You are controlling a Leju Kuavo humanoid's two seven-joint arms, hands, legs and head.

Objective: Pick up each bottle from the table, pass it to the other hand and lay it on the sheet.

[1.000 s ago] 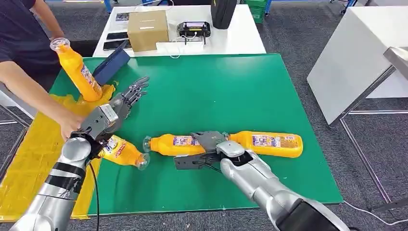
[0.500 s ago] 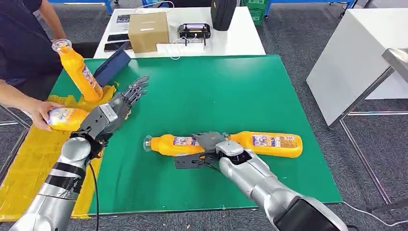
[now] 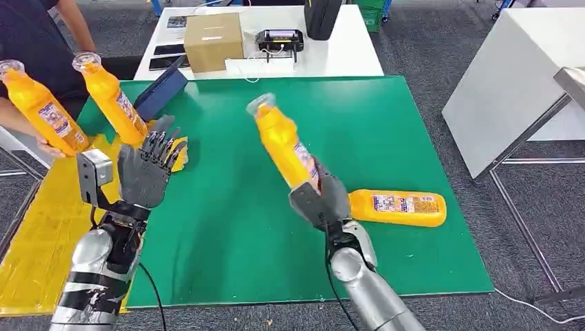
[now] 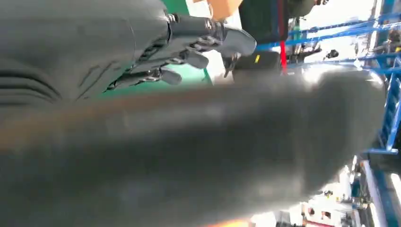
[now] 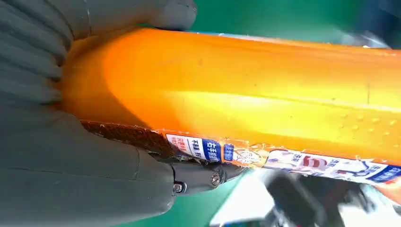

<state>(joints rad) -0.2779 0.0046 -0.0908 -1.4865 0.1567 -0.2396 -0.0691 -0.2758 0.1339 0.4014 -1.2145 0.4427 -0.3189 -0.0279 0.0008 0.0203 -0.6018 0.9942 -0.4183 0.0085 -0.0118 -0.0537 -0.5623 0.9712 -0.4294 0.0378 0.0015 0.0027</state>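
Note:
My right hand grips the lower end of an orange bottle and holds it tilted above the green table, its clear cap up and to the left. The right wrist view shows that hand wrapped around the bottle. My left hand is raised over the table's left side, open and holding nothing, with its fingers spread. A second orange bottle lies on the table just right of my right hand. The yellow sheet lies on the left.
A third bottle stands tilted at the sheet's far end. A person at the far left holds another bottle up. A blue folder lies at the table's back left. Behind stands a white table with a cardboard box.
My right hand has lifted the bottle off the table and tipped it upright. My left hand turned up with fingers spread. The person picked a bottle off the green table and raised it.

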